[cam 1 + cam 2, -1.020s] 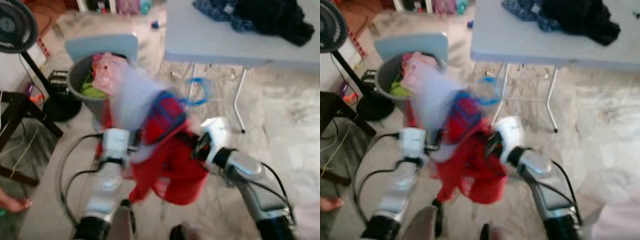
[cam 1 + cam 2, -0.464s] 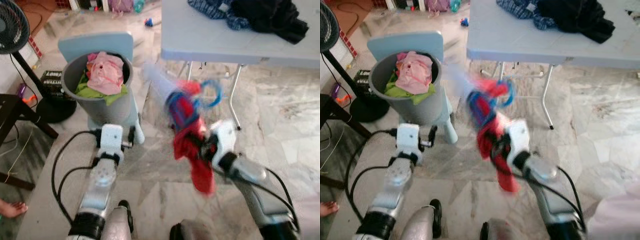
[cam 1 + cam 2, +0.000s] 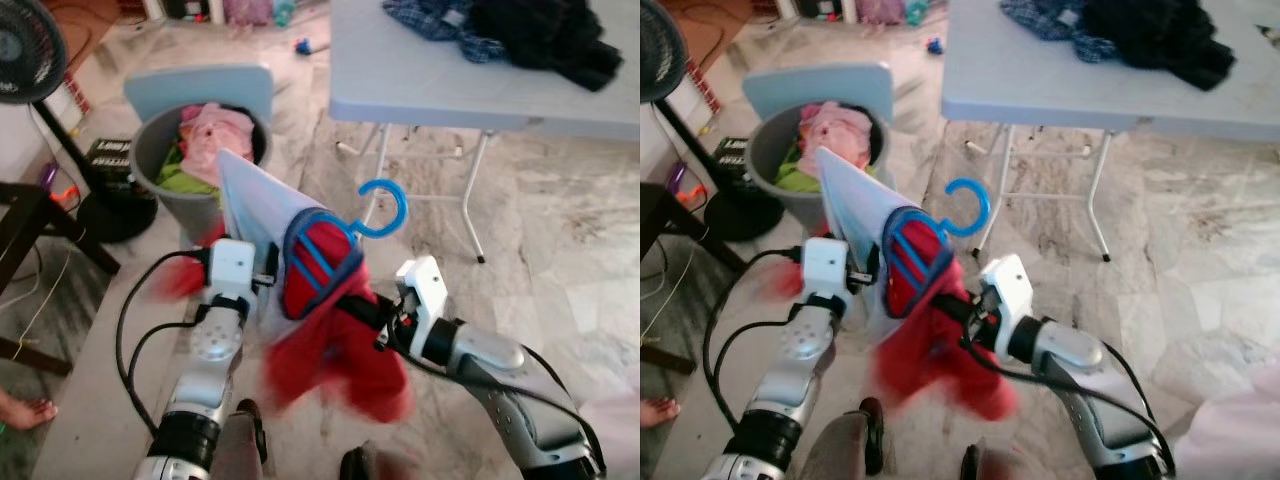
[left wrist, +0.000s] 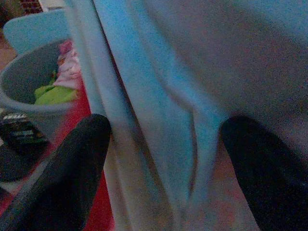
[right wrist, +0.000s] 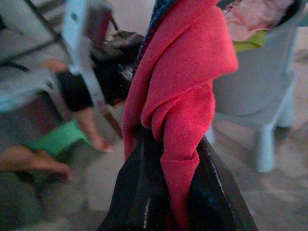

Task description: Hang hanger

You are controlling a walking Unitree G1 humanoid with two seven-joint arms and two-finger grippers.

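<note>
Left pincer [image 4: 163, 159] spread, right pincer [image 5: 173, 192] clamped

silver arms [image 3: 205, 370], white wrist housings [image 3: 232, 267], looping black cables [image 3: 135, 330]

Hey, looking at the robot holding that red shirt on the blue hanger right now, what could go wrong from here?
1. The right gripper pinches only a bunched fold of the red shirt, so the cloth may slip out.
2. The left gripper has its fingers spread around pale fabric without clamping it, so that side may sag.
3. The blue hanger rides loose in the collar; its hook could tip out or snag the table leg nearby.
</note>
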